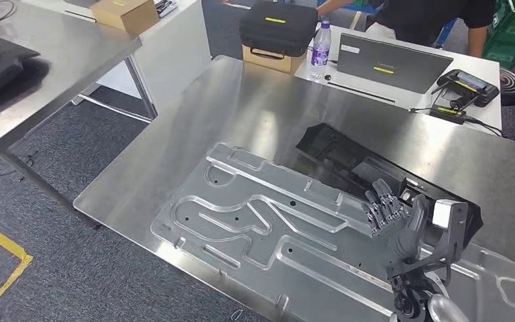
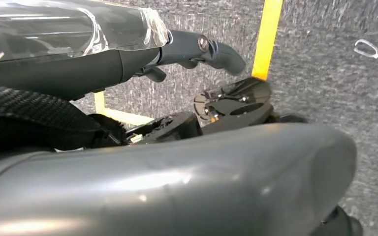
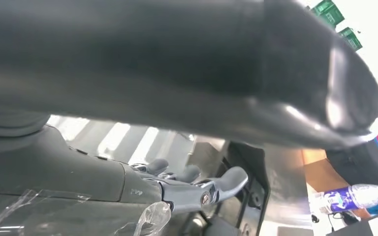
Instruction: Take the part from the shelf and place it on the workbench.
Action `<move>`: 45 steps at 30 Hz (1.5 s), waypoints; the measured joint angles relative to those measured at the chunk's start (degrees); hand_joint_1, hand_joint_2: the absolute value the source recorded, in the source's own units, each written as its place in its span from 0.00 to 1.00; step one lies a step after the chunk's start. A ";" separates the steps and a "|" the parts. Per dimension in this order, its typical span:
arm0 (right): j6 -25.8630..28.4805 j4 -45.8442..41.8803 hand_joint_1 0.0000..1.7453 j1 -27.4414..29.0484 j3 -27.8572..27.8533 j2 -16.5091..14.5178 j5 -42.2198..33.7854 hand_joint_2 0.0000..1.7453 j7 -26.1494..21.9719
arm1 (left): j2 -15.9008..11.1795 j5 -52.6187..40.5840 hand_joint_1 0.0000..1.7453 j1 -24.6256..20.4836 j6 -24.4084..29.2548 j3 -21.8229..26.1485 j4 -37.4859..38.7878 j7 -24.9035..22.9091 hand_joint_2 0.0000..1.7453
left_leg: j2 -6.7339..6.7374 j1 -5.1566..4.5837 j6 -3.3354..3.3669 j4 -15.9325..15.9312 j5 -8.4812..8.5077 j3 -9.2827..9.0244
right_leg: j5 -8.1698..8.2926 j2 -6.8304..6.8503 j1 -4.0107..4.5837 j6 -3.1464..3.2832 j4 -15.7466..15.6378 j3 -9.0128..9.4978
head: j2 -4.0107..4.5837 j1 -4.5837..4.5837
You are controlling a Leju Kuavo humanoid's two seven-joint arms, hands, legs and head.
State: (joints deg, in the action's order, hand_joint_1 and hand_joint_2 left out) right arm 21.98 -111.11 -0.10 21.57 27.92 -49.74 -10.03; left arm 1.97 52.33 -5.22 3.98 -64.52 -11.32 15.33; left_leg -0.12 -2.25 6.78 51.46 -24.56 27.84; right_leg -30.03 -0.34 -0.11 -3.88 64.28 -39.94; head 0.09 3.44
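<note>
My right hand (image 1: 392, 218) hangs low over the near right part of the workbench (image 1: 194, 127). Its fingers (image 1: 382, 208) are straight and apart, the thumb off to one side, nothing held. The fingertips are at the near end of the black part (image 1: 349, 157); I cannot tell whether they touch it. In the right wrist view the hand (image 3: 192, 184) is likewise unclenched, fingers reaching toward the black part (image 3: 251, 196).

My left hand (image 2: 211, 49) hangs over grey carpet (image 2: 325, 73) with a yellow floor line (image 2: 270, 34). One finger is extended and nothing is in it; how the rest of the hand sits I cannot tell.

Under and just left of my right hand, a large machined aluminium plate (image 1: 255, 215) with grooved channels lies flat on the workbench. The black part lies flat beyond it, toward the right.

Farther off, a white table carries a black case (image 1: 278, 27) on a cardboard box (image 1: 271, 60), a bottle (image 1: 320, 43), an open laptop (image 1: 389, 64) and a handheld controller (image 1: 469, 86). A person (image 1: 436, 17) stands behind it.
</note>
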 joint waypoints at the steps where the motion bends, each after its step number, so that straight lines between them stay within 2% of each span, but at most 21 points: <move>1: -0.07 0.01 0.00 0.01 0.05 0.03 0.16 0.00 -0.11 | 0.05 0.03 0.00 -0.05 0.00 0.00 0.00 0.07 0.00 | 0.08 0.06 -0.12 0.10 0.63 0.78 | -2.05 0.01 -0.11 -0.16 3.88 -0.54 | 0.00 -0.06; 2: -0.13 0.01 0.00 0.02 0.09 0.03 0.37 0.00 -0.25 | 0.10 0.07 0.00 -0.10 -0.01 0.00 0.00 0.15 0.00 | 0.16 0.09 -0.29 0.28 1.24 1.61 | -2.54 0.03 -0.26 -0.38 7.13 -0.65 | 0.00 -0.10; 4: -0.20 0.01 0.00 0.04 0.15 0.03 0.81 0.00 -0.52 | 0.17 0.14 0.00 -0.22 -0.01 0.00 0.00 0.29 0.00 | 0.30 0.29 -0.62 0.98 2.36 3.61 | 0.43 0.05 -0.57 -0.94 8.89 1.25 | 0.00 -0.11; 6: -0.22 0.01 0.00 0.00 0.15 0.03 1.08 0.00 -0.64 | 0.19 0.15 0.00 -0.42 -0.01 0.00 0.00 0.40 0.00 | 0.31 0.50 -1.18 2.25 3.10 5.71 | 2.84 0.06 -1.02 -1.68 2.84 6.84 | 0.00 -0.14; 7: -0.26 0.00 0.00 -0.09 0.15 0.04 1.15 0.00 -0.67 | 0.19 0.15 0.00 -0.51 -0.01 0.00 0.00 0.44 0.00 | 0.26 0.48 -1.47 3.00 3.31 6.56 | 2.04 0.04 -1.11 -1.67 -2.10 10.37 | 0.00 -0.16; 10: -0.31 -0.01 0.00 -0.37 0.17 -0.03 2.29 0.00 -0.72 | 0.19 0.14 0.00 -0.59 0.02 0.00 0.00 0.74 0.00 | 0.09 0.26 -2.01 4.22 4.25 7.75 | -0.94 0.07 -0.97 0.14 -9.94 15.08 | 0.00 -0.16; 12: 0.27 0.00 0.00 -0.46 0.29 -0.08 5.72 0.00 0.03 | 0.14 0.20 0.00 -0.53 0.10 0.00 0.01 1.10 0.00 | -0.09 0.44 -2.53 4.74 4.02 8.41 | -0.06 0.51 -1.11 1.36 -9.70 14.15 | 0.00 -0.12; 14: 1.19 -0.03 0.00 -0.66 0.43 -0.11 10.31 0.00 1.28 | 0.11 0.28 0.00 -0.54 0.14 0.01 0.02 1.49 0.00 | -0.21 0.95 -3.64 8.68 -0.07 10.02 | 1.09 0.92 -1.39 2.20 -9.69 12.97 | 0.00 -0.08; 16: 1.80 -0.09 0.00 -0.92 0.61 -0.14 13.59 0.00 2.41 | 0.12 0.32 0.00 -0.65 0.14 0.02 0.02 1.74 0.00 | -0.18 1.67 -4.75 16.36 -5.24 12.32 | 2.15 1.23 -1.50 2.44 -9.65 11.61 | 0.00 -0.03; 18: 2.13 -0.14 0.00 -1.04 0.88 -0.16 15.85 0.00 3.49 | 0.11 0.33 0.00 -0.75 0.15 0.02 0.02 1.82 0.00 | -0.15 2.31 -5.31 21.24 -6.02 12.89 | 3.02 1.80 -1.59 2.27 -9.62 10.40 | 0.00 -0.02; 21: 2.21 -0.40 0.00 -1.37 1.27 -0.28 17.73 0.00 4.48 | 0.11 0.34 0.00 -0.68 0.15 0.02 0.02 1.81 0.00 | 0.71 2.71 -5.41 13.34 -1.83 6.29 | 4.02 2.83 -1.75 1.68 -9.62 9.24 | 0.00 -0.02; 24: 2.04 -0.92 0.00 -1.85 1.51 -0.38 18.32 0.00 4.62 | 0.11 0.33 0.00 -0.26 0.16 0.00 0.02 1.70 0.00 | 2.03 2.10 -4.87 2.98 -1.71 0.18 | 4.71 4.02 -1.66 0.74 -9.66 8.79 | 0.00 -0.02; 26: 1.71 -1.14 0.00 -2.00 1.75 -0.48 18.68 0.00 4.62 | 0.11 0.35 0.00 -0.15 0.19 0.00 0.02 1.75 0.00 | 1.23 1.85 -4.30 2.19 -1.63 0.53 | 5.12 4.90 -1.66 -0.03 -9.77 8.61 | 0.00 -0.06; 28: 1.31 -1.30 0.00 -2.12 1.99 -0.60 19.05 0.00 4.60 | 0.15 0.37 0.00 -0.13 0.19 0.00 0.02 1.81 0.00 | 0.37 1.90 -3.49 1.90 -0.82 1.10 | 3.79 3.85 -1.85 -0.56 -8.26 7.90 | 0.00 -0.09; 31: 0.88 -1.43 0.00 -2.14 2.24 -0.68 19.62 0.00 4.55 | 0.20 0.37 0.00 -0.19 0.18 0.00 0.02 1.84 0.00 | -0.66 1.63 -2.36 1.76 0.25 2.04 | -2.87 1.05 -1.64 -0.38 2.56 3.61 | 0.00 -0.21; 33: 0.66 -1.43 0.00 -2.08 2.49 -0.75 20.02 0.00 4.55 | 0.22 0.42 0.00 -0.21 0.17 0.00 0.02 1.85 0.00 | -1.58 1.18 -1.96 1.81 0.77 2.60 | -4.89 0.69 -1.17 -0.02 8.26 1.61 | 0.00 -0.24; 35: 0.36 -1.44 0.00 -2.05 2.67 -0.80 20.45 0.00 4.56 | 0.22 0.48 0.00 -0.21 0.17 0.00 0.02 1.85 0.00 | -2.71 0.75 -1.86 1.87 1.17 2.88 | -2.45 0.31 -0.85 0.61 4.64 4.10 | 0.00 -0.25; 38: -0.04 -1.62 0.00 -2.10 2.78 -0.87 20.86 0.00 4.61 | 0.33 0.48 0.00 -0.39 0.16 0.00 0.02 1.93 0.00 | -4.38 0.29 -2.09 2.49 1.49 3.45 | 1.93 -2.61 -0.60 1.74 -7.55 10.75 | 0.00 -0.23; 40: -0.29 -1.82 0.00 -2.08 2.84 -0.91 20.96 0.00 4.64 | 0.40 0.49 0.00 -0.50 0.15 0.00 0.02 2.10 0.00 | -5.38 0.30 -2.63 2.85 1.83 4.18 | 2.22 -3.12 -0.46 2.19 -9.69 11.54 | 0.00 -0.22; 42: -0.47 -1.94 0.00 -2.11 2.88 -1.01 21.03 0.00 4.66 | 0.34 0.50 0.00 -0.50 0.16 0.01 0.04 2.28 0.00 | -5.88 0.27 -3.31 3.22 1.93 4.82 | 2.71 -1.88 -0.69 2.60 -9.88 11.32 | 0.00 -0.27; 45: -0.58 -2.15 0.00 -2.03 2.93 -1.19 21.13 0.00 4.67 | 0.35 0.49 0.00 -0.51 0.19 0.00 0.04 2.49 0.00 | -2.78 0.87 -5.02 10.04 -2.24 8.13 | 3.25 0.24 -1.17 2.99 -10.13 11.08 | 0.00 -0.04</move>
State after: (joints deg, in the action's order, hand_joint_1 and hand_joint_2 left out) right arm 21.40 -113.26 -2.13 24.50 26.73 -28.61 -5.36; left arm 2.32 52.82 -5.73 4.17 -64.52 -11.28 17.82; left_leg -2.90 -1.38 1.75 61.50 -26.80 35.97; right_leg -26.78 -0.10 -1.28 -0.89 54.15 -28.85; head 0.09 3.39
